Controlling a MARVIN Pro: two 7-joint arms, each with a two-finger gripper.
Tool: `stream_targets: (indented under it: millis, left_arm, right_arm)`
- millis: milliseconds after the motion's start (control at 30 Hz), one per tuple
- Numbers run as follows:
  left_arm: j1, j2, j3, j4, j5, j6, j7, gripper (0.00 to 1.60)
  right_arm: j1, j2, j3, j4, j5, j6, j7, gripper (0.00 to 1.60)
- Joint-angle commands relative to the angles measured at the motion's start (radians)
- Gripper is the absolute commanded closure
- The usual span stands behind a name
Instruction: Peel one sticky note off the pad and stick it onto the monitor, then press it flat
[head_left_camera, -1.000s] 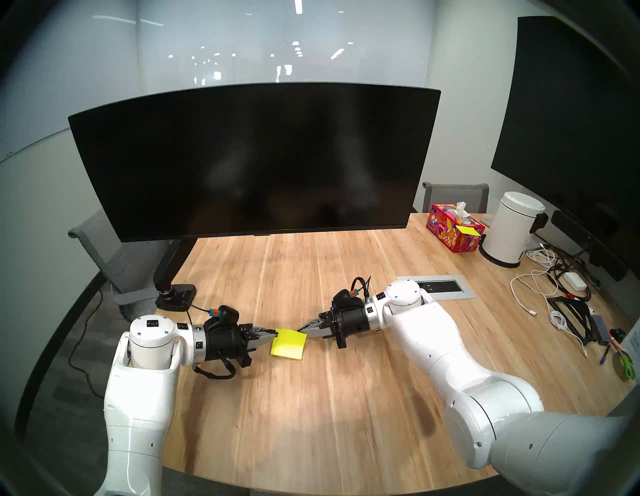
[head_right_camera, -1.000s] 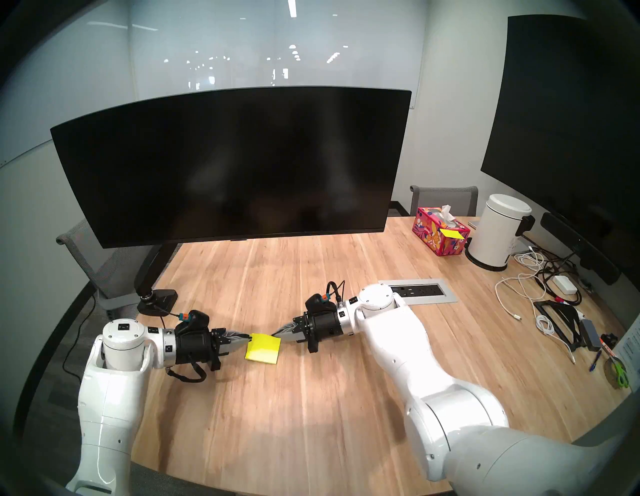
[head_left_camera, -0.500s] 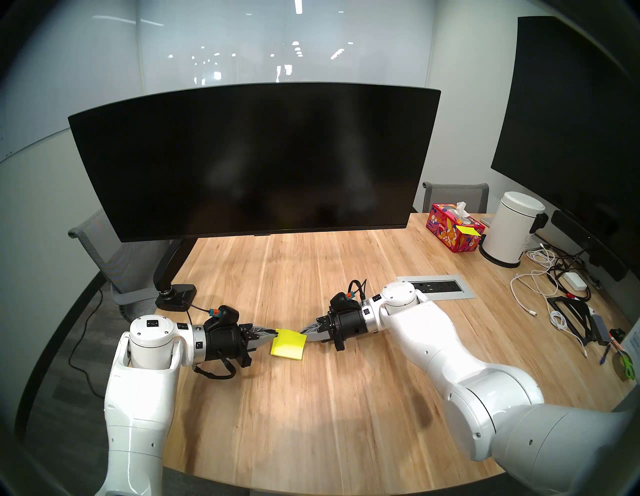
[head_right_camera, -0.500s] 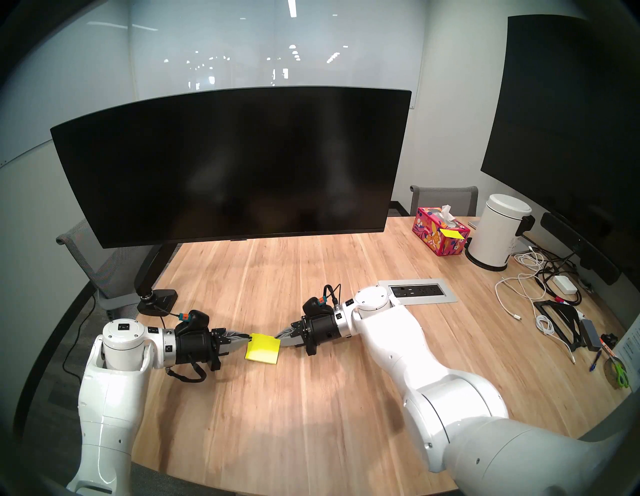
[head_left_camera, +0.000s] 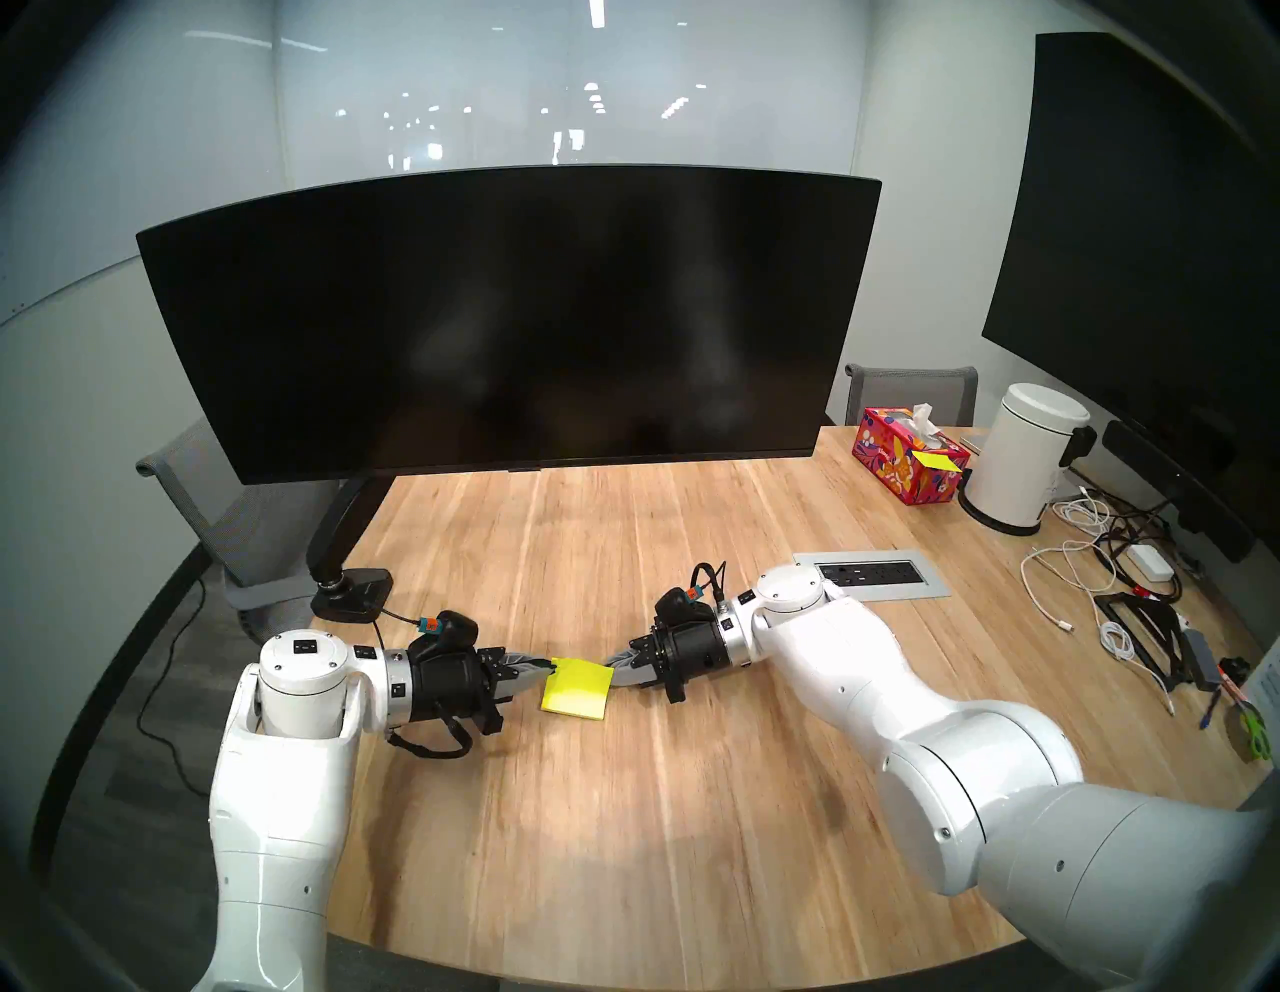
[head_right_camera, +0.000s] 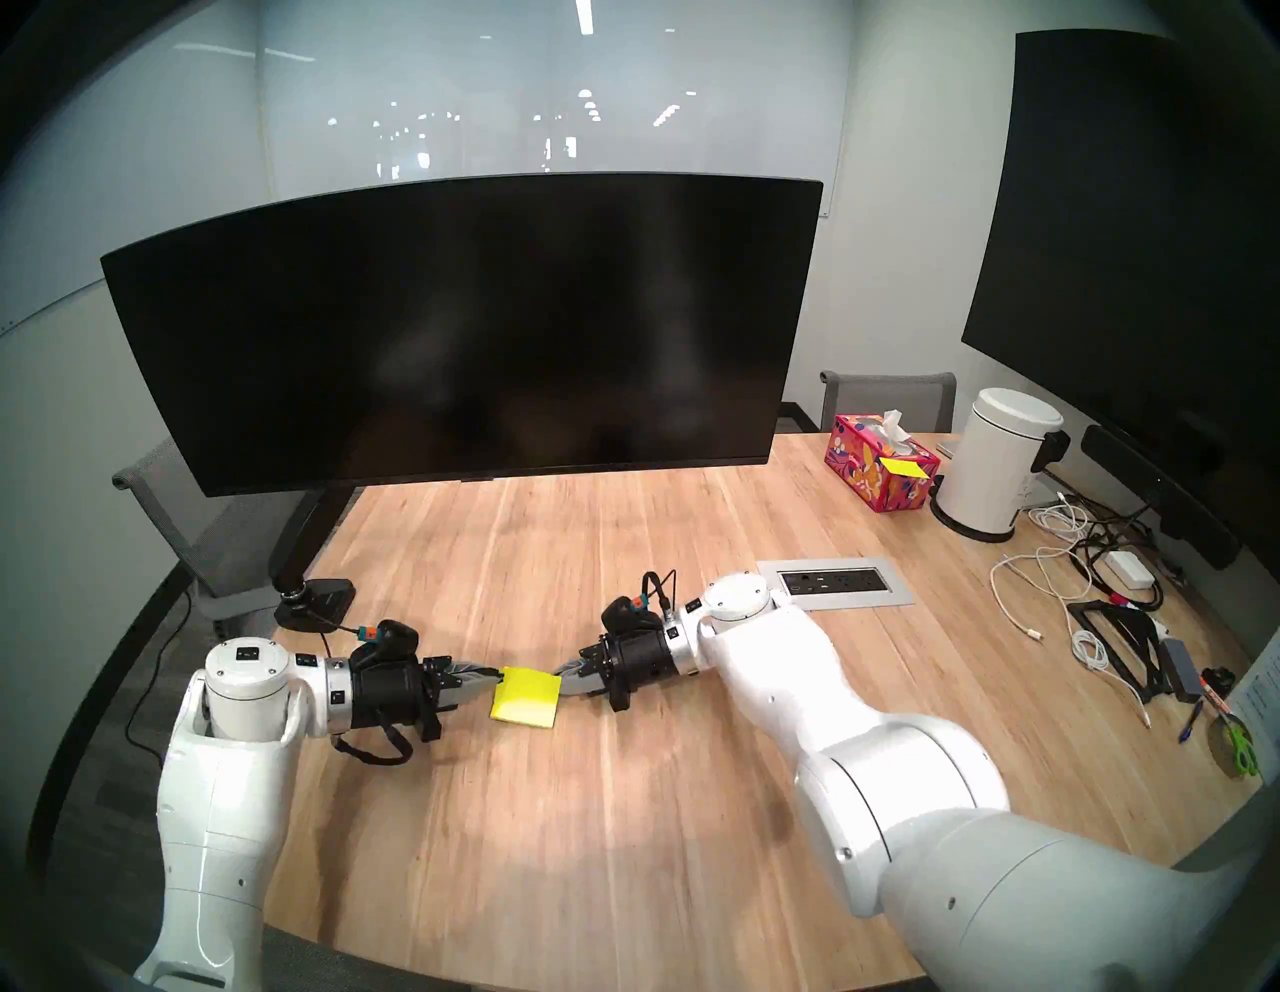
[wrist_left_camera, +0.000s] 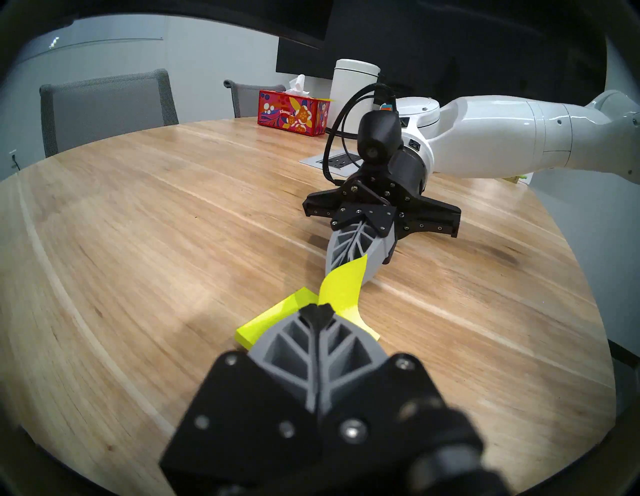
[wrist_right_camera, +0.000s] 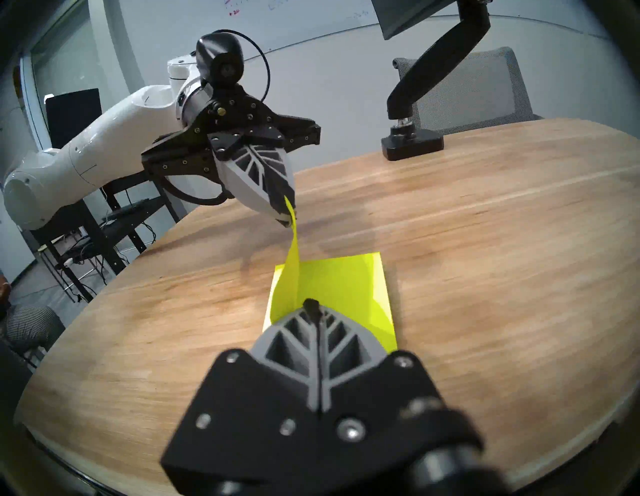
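A single yellow-green sticky note (wrist_right_camera: 293, 256) curls up from the pad (wrist_right_camera: 349, 287), its raised corner clamped between the closed fingers of the left hand (wrist_right_camera: 286, 216) while its lower edge still clings to the stack. The pad, a square block of bright yellow sheets, lies flat on the wooden desk (head_left_camera: 623, 796) between the two arms. At the pad's opposite edge, the right hand (wrist_right_camera: 313, 306) has its fingers pressed together, tips down at the top sheet; whether they pinch paper or merely press on it cannot be told. In the left wrist view the sheet rises in a twisted ribbon (wrist_left_camera: 343, 287) toward the right hand's grey ribbed fingers (wrist_left_camera: 349, 249). Beyond the pad, the wide curved black monitor (head_left_camera: 512, 325) hangs on its black arm stand (head_left_camera: 343, 533), its screen dark and bare, well apart from the note. Off to the right of the desk stand a red floral tissue box (head_left_camera: 907, 457) with a yellow slip on its top, a white canister (head_left_camera: 1025, 464) and a tangle of cables (head_left_camera: 1080, 575); a larger flat black display (head_left_camera: 1143, 242) fills the far right.
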Motion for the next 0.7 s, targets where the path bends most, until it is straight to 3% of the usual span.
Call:
stream_targets:
  millis: [0,667]
  left_arm:
    - [-0.006,-0.003,0.001,-0.013,-0.002,-0.001,0.001,1.6]
    - [-0.008,-0.009,-0.004,-0.013,0.006,-0.002,-0.005,1.6]
  right_arm:
    - [0.067,-0.026,0.001,0.039,0.007,-0.029,-0.001,1.6]
    - [0.124,-0.048,-0.006,0.153,0.007,-0.07,-0.001,1.6]
